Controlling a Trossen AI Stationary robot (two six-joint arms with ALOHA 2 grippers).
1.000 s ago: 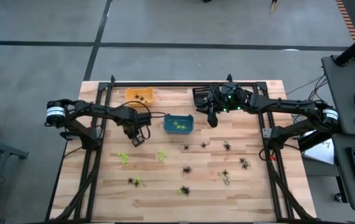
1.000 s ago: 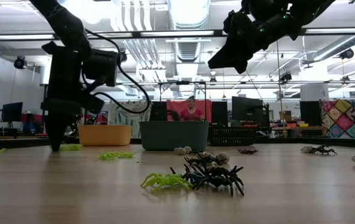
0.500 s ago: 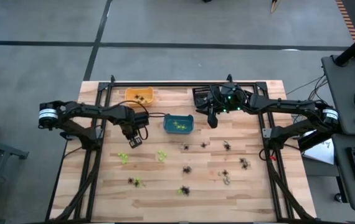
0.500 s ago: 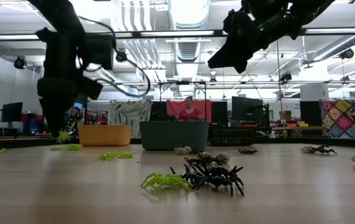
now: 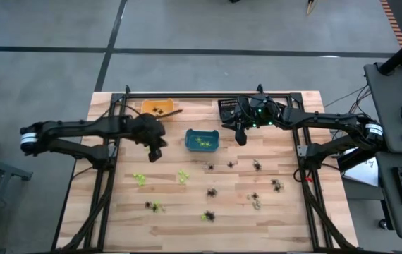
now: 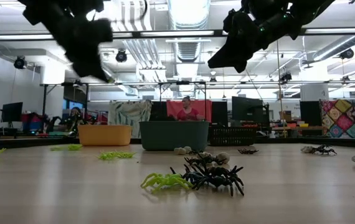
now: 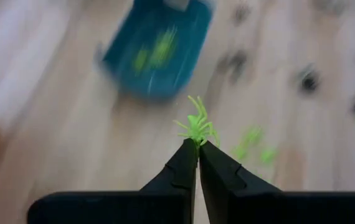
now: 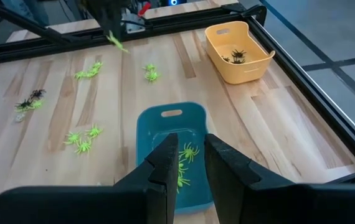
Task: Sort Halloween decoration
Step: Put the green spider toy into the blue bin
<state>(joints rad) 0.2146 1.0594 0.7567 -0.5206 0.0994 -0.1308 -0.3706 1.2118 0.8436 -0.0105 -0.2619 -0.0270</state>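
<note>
Since the earlier frame, your left gripper (image 7: 197, 144) has lifted off the table and swung toward the teal bin (image 5: 202, 140), with the arm now raised higher and farther left. Its fingers are pressed together on one lime green spider (image 7: 197, 125), which it holds in the air just left of the teal bin. Your right gripper (image 8: 190, 152) hangs above the teal bin's far right corner, fingers slightly parted with nothing visible between them. Inside the teal bin lie several green spiders (image 8: 187, 152). The orange bin (image 5: 157, 108), left of and behind the teal bin, contains dark spiders (image 8: 236, 56). In front of the teal bin, more green, dark and pale trinkets (image 5: 210, 192) lie scattered on the wooden table (image 5: 109, 219).
</note>
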